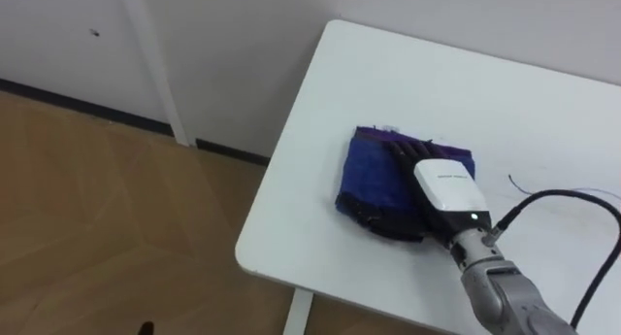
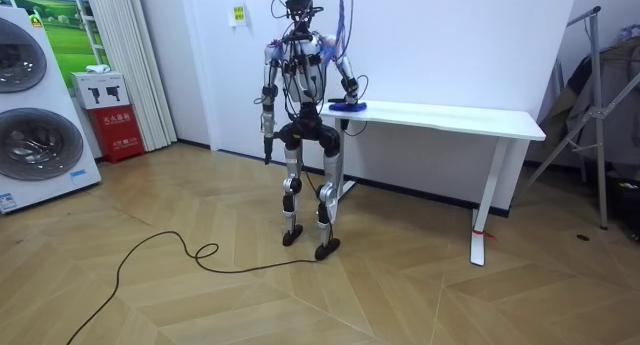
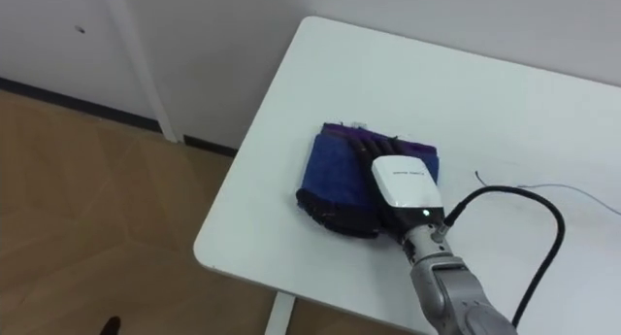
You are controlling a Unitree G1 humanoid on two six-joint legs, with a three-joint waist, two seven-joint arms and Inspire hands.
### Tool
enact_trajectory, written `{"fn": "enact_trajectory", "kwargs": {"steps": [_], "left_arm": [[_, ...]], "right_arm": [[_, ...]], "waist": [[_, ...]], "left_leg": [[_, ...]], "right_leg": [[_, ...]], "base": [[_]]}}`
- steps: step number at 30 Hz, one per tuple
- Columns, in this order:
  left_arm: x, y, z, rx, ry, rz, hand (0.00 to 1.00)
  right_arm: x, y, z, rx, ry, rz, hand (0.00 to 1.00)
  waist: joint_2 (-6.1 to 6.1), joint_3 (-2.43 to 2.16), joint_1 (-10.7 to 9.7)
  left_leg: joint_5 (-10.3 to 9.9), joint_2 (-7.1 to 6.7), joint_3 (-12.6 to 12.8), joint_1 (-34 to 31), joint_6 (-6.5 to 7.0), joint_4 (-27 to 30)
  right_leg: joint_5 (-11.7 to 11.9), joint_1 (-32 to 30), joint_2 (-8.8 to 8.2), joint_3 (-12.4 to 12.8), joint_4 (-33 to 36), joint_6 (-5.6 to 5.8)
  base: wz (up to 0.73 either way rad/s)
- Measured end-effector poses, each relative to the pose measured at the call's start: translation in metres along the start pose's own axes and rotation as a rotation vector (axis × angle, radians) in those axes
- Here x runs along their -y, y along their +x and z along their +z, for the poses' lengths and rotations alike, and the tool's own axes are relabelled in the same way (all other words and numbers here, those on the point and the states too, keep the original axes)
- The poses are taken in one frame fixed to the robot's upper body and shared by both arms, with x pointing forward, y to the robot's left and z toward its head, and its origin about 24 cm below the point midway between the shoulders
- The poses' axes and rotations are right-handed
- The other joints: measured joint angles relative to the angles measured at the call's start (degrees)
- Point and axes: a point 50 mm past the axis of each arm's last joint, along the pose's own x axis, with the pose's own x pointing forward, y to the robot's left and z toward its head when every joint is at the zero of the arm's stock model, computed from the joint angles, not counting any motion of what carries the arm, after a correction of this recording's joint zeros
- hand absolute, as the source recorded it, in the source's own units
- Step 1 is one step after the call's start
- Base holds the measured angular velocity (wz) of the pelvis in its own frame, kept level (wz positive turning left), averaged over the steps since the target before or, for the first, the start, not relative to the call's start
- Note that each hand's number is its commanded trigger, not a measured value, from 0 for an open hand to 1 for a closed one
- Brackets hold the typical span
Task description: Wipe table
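At the near corner of the white table (image 1: 388,83), the blue cloth (image 1: 374,175) lies bunched flat, with the table's rounded edge close at its 9 o'clock and its 7 o'clock. The right hand (image 1: 448,184) comes in from 5 o'clock and rests on top of the cloth, fingers straight and pointing to 11 o'clock, pressing down without curling round it. In the room view the robot stands upright at the end of the table on the room view's left, and the left hand (image 2: 266,145) hangs at its side; you cannot tell its fingers from here. Step in hand, as judged: a wiping stroke, with most of the tabletop toward 2 o'clock yet to be covered. Risk one: a stroke toward 9 o'clock could carry the cloth over the edge to the floor, since nothing grips it. Risk two: with a flat palm alone, the cloth may fold or slip out from under the fingers, so you would be wiping with bare fingers. A thin dark line (image 1: 516,184) sits at 3 o'clock of the hand; mark or wire, cannot tell. Containers: nothing of that kind stands on the table. Two washing machines (image 2: 30,115) stand at 9 o'clock in the room view, contents unreadable.
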Motion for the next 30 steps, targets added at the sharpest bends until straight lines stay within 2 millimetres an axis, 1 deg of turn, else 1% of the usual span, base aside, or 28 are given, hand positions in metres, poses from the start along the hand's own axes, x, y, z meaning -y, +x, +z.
{"fn": "enact_trajectory", "kwargs": {"steps": [2, 5, 7, 9, 11, 13, 15, 18, 24, 29, 30], "left_arm": [[0.001, 0.0, 0.001, 0.003, -0.001, -0.002, 0.0], [0.003, 0.0, 0.0, 0.002, -0.003, -0.01, 0.0], [0.003, 0.0, 0.0, 0.002, -0.004, -0.01, 0.0], [0.004, 0.0, 0.003, 0.008, -0.004, -0.013, 0.0], [0.004, 0.0, 0.001, 0.004, -0.004, -0.012, 0.0], [0.004, 0.0, 0.002, 0.005, -0.004, -0.012, 0.0], [0.004, 0.0, 0.002, 0.007, -0.005, -0.012, 0.0], [0.004, 0.0, 0.002, 0.006, -0.005, -0.011, 0.0], [0.003, 0.0, 0.0, 0.008, -0.011, -0.008, 0.0], [0.002, -0.001, -0.004, -0.002, -0.013, -0.004, 0.0], [0.002, -0.001, -0.004, -0.002, -0.014, -0.004, 0.0]], "right_arm": [[-0.004, -0.001, -0.001, -0.01, 0.004, 0.006, 0.0], [-0.008, -0.004, -0.003, -0.018, -0.005, 0.011, 0.0], [-0.011, -0.007, -0.006, -0.026, -0.008, 0.01, 0.0], [-0.017, -0.013, -0.013, -0.056, 0.002, -0.002, 0.0], [-0.021, -0.017, -0.015, -0.071, 0.01, -0.014, 0.0], [-0.022, -0.018, -0.015, -0.072, 0.011, -0.021, 0.0], [-0.022, -0.018, -0.016, -0.069, 0.015, -0.033, 0.0], [-0.022, -0.02, -0.02, -0.081, 0.025, -0.044, 0.0], [-0.02, -0.02, -0.022, -0.08, 0.036, -0.059, 0.0], [-0.012, -0.02, -0.031, -0.118, 0.039, -0.113, 0.0], [-0.01, -0.019, -0.033, -0.126, 0.04, -0.124, 0.0]], "waist": [[0.08, -0.08, -0.03], [0.44, -0.38, 0.0], [0.65, -0.35, -0.18], [1.1, -0.72, -0.33], [1.63, -0.67, -0.38], [1.98, -0.74, -0.45], [2.21, -0.62, -0.46], [2.22, -0.55, -0.39], [1.93, -0.42, -0.43], [1.41, -0.46, -0.41], [1.31, -0.47, -0.11]], "left_leg": [[0.0, -0.02, -0.08, 0.01, 0.0, 0.05], [0.0, -0.06, -0.3, 0.07, 0.0, 0.05], [0.01, -0.04, -0.81, 0.04, -0.01, 0.12], [0.01, -0.11, -1.02, 0.29, -0.01, 0.21], [0.01, -0.14, -1.1, 0.99, -0.01, 0.17], [0.01, -0.15, -1.19, 1.16, -0.01, 0.17], [0.04, -0.15, -1.2, 1.15, -0.05, 0.2], [0.05, -0.15, -1.21, 1.23, -0.07, 0.31], [0.06, -0.13, -1.18, 1.1, -0.07, 0.38], [0.06, -0.13, -1.32, 0.96, -0.08, 0.28], [0.06, -0.14, -1.27, 0.92, -0.08, 0.24]], "right_leg": [[0.0, -0.01, 0.0, -0.06, 0.0, 0.0], [0.0, 0.06, -0.04, -0.61, 0.0, 0.0], [0.0, 0.26, -0.04, -1.46, -0.01, 0.0], [0.0, 0.89, -0.04, -1.44, 0.0, 0.0], [0.0, 1.48, -0.06, -1.45, -0.01, 0.0], [0.0, 1.77, -0.06, -1.45, -0.01, 0.0], [0.0, 1.99, -0.06, -1.45, -0.02, 0.01], [0.0, 2.21, -0.06, -1.37, -0.04, 0.01], [-0.01, 2.17, -0.03, -1.42, -0.04, 0.01], [0.0, 2.0, -0.01, -1.49, -0.02, 0.01], [0.0, 1.91, 0.0, -1.49, 0.0, 0.01]], "base": [[0.03], [0.05], [0.12], [0.13], [0.03], [0.0], [0.0], [0.0], [0.0], [0.0], [0.0]]}}
